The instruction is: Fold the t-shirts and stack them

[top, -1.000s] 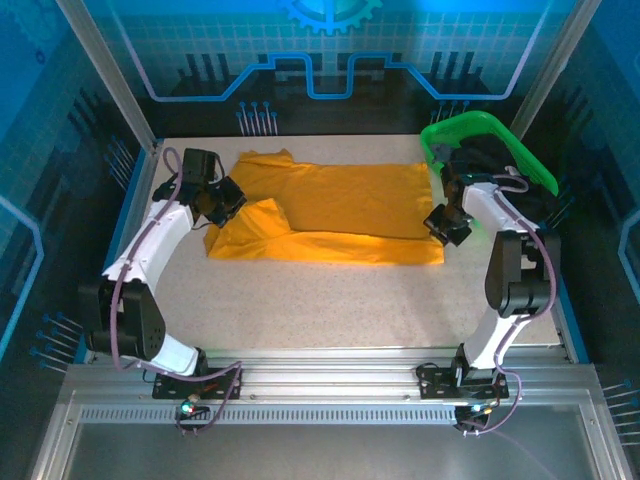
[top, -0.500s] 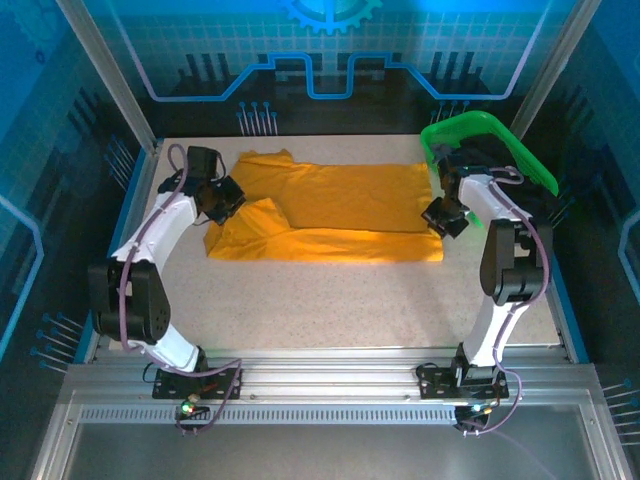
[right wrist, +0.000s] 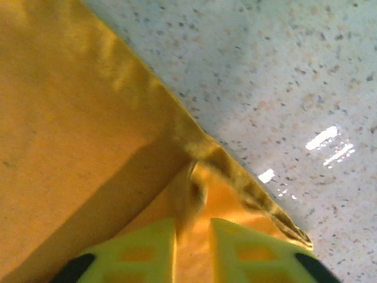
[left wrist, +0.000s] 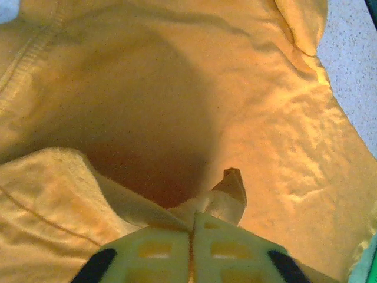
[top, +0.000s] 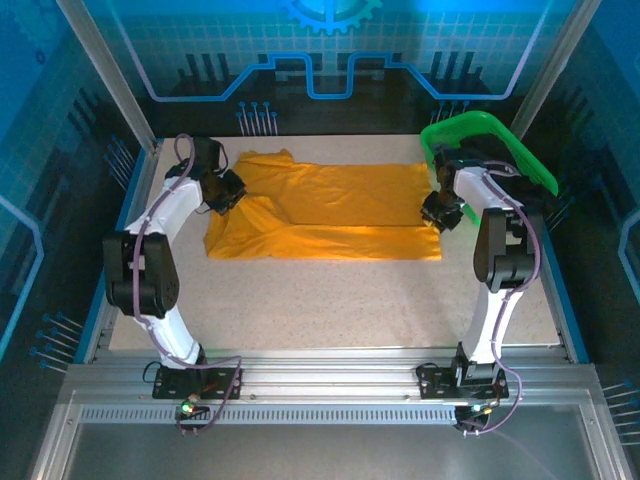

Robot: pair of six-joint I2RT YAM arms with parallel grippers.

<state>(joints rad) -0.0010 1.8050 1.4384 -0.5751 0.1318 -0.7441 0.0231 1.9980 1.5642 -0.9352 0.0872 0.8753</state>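
T-shirt (top: 340, 215), plain orange-yellow, lies flat on the far half of the worktop (top: 330, 300) as a folded band, its long axis running left to right. Each end meets one claw. The left claw (top: 228, 190) is at the left sleeve end, closed on a small pinch of cloth. The right claw (top: 440, 213) is partway along the right end, fingers slightly apart astride the hem, seemingly not pinching. Neither arm is nearer. I can read no brand, label or writing.

The left tool (top: 231, 194) and right tool (top: 438, 214) have carried the t-shirt (top: 340, 200) farther back over itself.
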